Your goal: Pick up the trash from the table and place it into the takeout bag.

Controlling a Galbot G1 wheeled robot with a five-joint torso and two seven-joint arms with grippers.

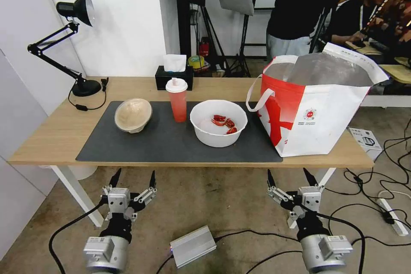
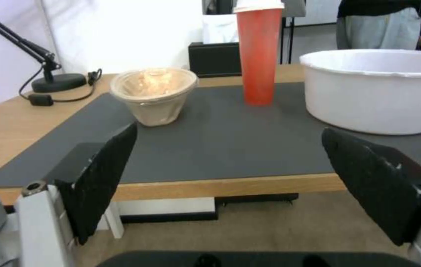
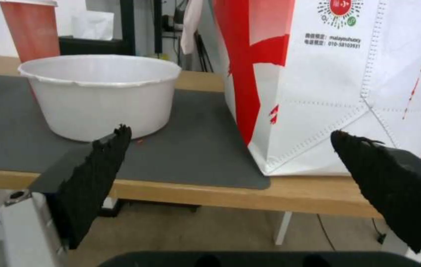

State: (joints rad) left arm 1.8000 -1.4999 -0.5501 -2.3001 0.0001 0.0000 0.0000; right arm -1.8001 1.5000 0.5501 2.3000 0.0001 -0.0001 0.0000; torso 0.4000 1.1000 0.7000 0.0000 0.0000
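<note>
On the dark grey mat (image 1: 171,145) of the light-wood table (image 1: 51,137) sit three pieces of trash: a beige paper-pulp bowl (image 1: 133,114) (image 2: 153,94), a red drink cup (image 1: 177,99) (image 2: 258,55) (image 3: 32,31) with a white lid, and a white bowl (image 1: 218,122) (image 2: 376,89) (image 3: 100,94) holding red food scraps. The red-and-white takeout bag (image 1: 314,109) (image 3: 339,81) stands open at the table's right end. Both grippers are held just in front of and above the table's front edge. My left gripper (image 1: 133,177) (image 2: 228,133) is open and empty. My right gripper (image 1: 292,175) (image 3: 230,135) is open and empty too.
A black desk lamp (image 1: 68,43) stands at the back left, a black tissue box (image 1: 174,76) behind the cup. A silver box (image 1: 192,246) and cables (image 1: 385,180) lie on the floor. People stand behind the bag.
</note>
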